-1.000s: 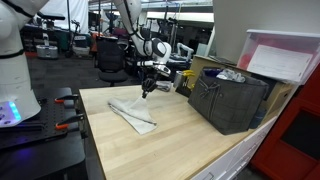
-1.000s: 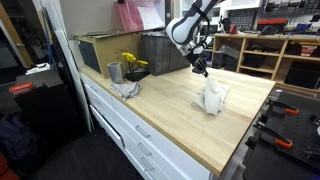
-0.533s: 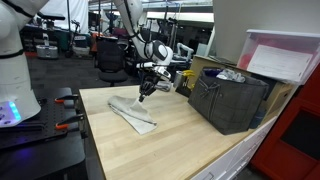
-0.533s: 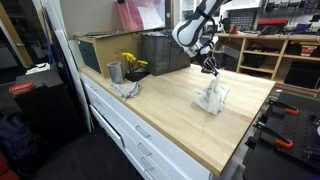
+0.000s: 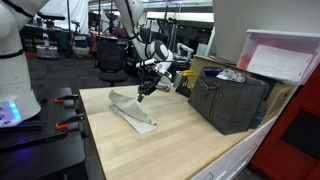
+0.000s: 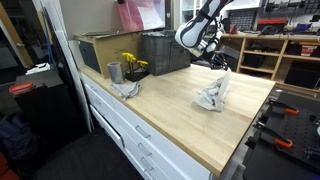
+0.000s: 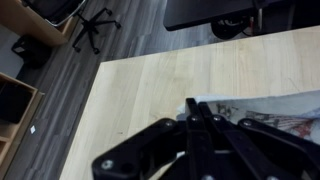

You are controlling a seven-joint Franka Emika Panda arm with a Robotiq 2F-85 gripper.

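Note:
A white cloth (image 5: 131, 109) (image 6: 211, 94) lies on the light wooden table (image 5: 170, 140) (image 6: 170, 115). One end of it is drawn up off the wood. My gripper (image 5: 143, 90) (image 6: 222, 69) is shut on that raised end in both exterior views. In the wrist view the black fingers (image 7: 197, 128) are pressed together at the gripper (image 7: 192, 103), with the printed white cloth (image 7: 275, 112) spreading out beneath and to the right of them.
A dark crate (image 5: 228, 100) (image 6: 160, 50) stands at one end of the table, with a pink-lidded box (image 5: 285, 55) behind it. Yellow flowers (image 6: 132, 64), a grey cup (image 6: 114, 72) and a crumpled rag (image 6: 127, 88) sit near the crate. Office chairs (image 7: 95, 22) stand on the floor beyond the table edge.
My gripper has moved along the table away from the crate side and slightly up, drawing the cloth's end with it. The cloth now looks stretched and partly lifted.

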